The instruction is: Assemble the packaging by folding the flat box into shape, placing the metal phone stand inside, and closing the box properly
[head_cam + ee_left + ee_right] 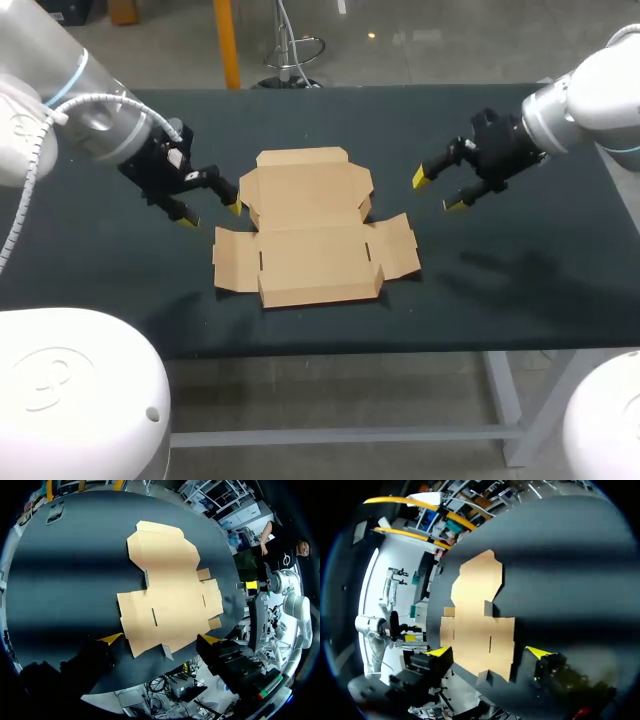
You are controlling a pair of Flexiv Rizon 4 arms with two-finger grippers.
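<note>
Head view: your left gripper (212, 214) stood with jaws wide apart and holding nothing, just beside the left edge of the flat box (310, 228). Your right gripper (437, 192) was likewise spread and empty, near the box's right side but apart from it. The box lay unfolded mid-table (520, 290), with bare surface on every side.

Left wrist view: the box's near edge lay between and ahead of the spread fingers, with no grip on it.

Right wrist view: fingers apart, box ahead.

a dark table (520, 300) is carrying a flat cardboard box (310, 235), which is lying unfolded near its middle, narrower panel pointing toward twelve o'clock.
</note>
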